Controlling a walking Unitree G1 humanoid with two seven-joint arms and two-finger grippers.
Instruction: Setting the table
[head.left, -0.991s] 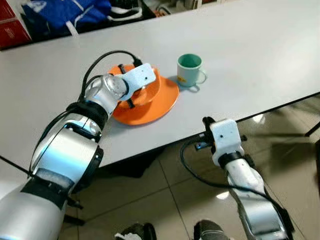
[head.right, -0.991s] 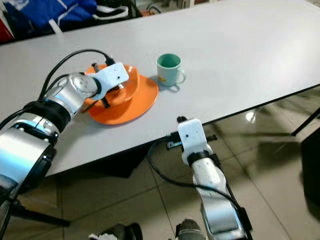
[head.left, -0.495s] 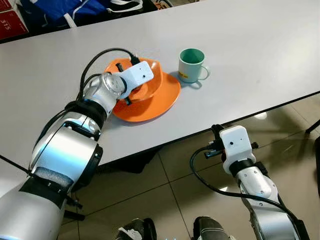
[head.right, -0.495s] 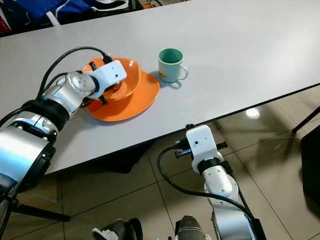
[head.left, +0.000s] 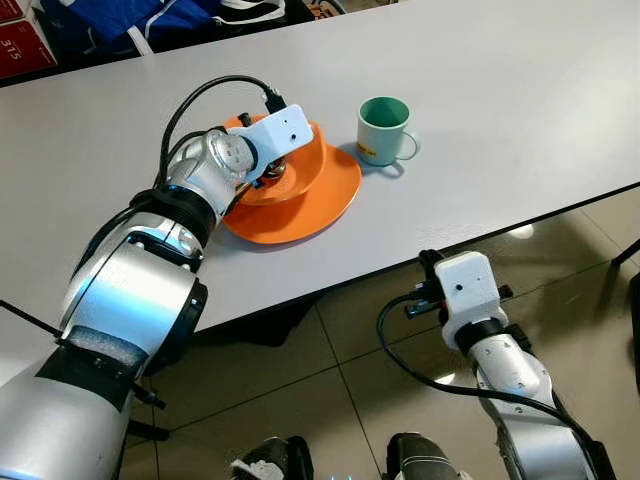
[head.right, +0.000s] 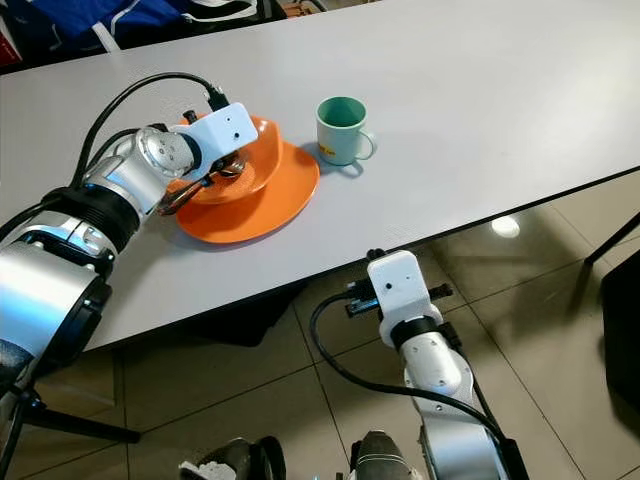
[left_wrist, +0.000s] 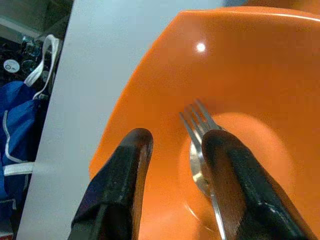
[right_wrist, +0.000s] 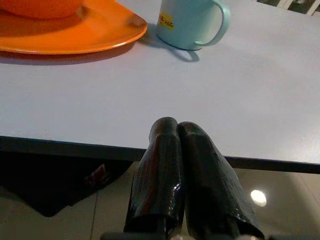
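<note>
Cutlery lay at the heart of it — a metal fork (left_wrist: 196, 120) and what looked like a spoon (left_wrist: 199, 167) rested inside the orange bowl (left_wrist: 165, 85), which sat on the orange plate (head.left: 320, 205) on the grey table (head.left: 500, 90). The left gripper (left_wrist: 172, 145) hung over the bowl with its fingers parted and holding nothing; the fork's tines showed between the two fingers (left_wrist: 131, 155), close against the inner side of one of them, while the spoon's bowl lay under the fork, beside that same finger.

Both pieces would likely be light, stiff and slick — thin steel on a smooth glazed curve, apt to slide or pivot if pinched near the tines. A grip across the narrow neck or handle seemed the surer place, though the handle was mostly hidden behind the finger.

The teal mug (head.left: 383, 130) stood just beside the plate, well clear of the left fingers. The right gripper (right_wrist: 177, 135) was clenched empty below the table edge.
</note>
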